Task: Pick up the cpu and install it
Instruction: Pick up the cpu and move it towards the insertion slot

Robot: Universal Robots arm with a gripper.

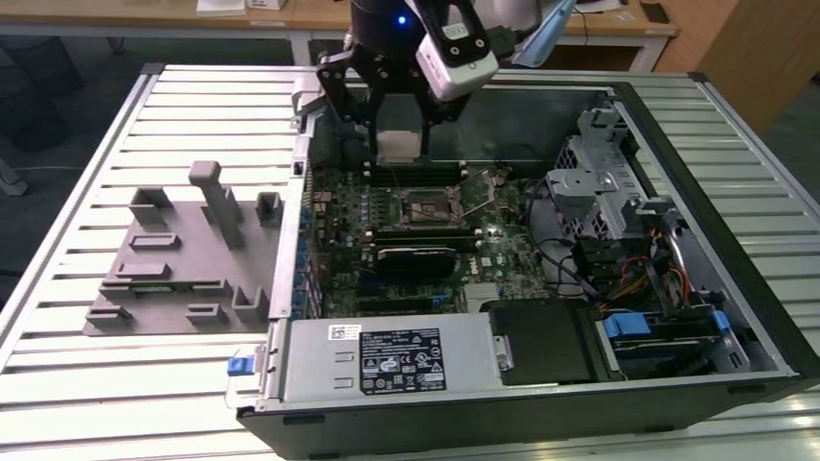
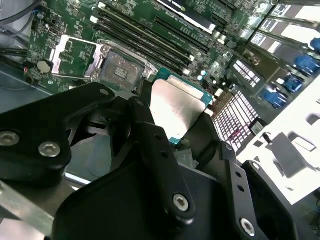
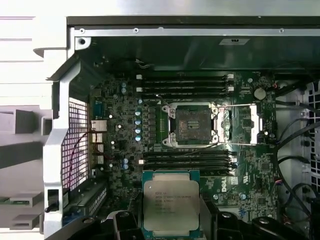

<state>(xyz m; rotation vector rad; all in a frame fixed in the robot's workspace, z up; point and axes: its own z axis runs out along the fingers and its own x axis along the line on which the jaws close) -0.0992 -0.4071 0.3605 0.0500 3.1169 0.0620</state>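
While your gripper [image 1: 397, 142] pinches the cpu [image 3: 171, 207] by two edges,
keep it level; it seems to hang far of the open socket [image 3: 192, 125].

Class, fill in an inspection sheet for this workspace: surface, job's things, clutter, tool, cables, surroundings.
Surface: slatted metal table, carrying an open computer case.
Job's things: cpu held above the motherboard; socket open and empty.
Clutter: grey fixture on the table, beside the case.
Tool: tool shut on the cpu.
Cables: wires inside the case, at the exterior view's right.
Surroundings: wooden desks behind the table.
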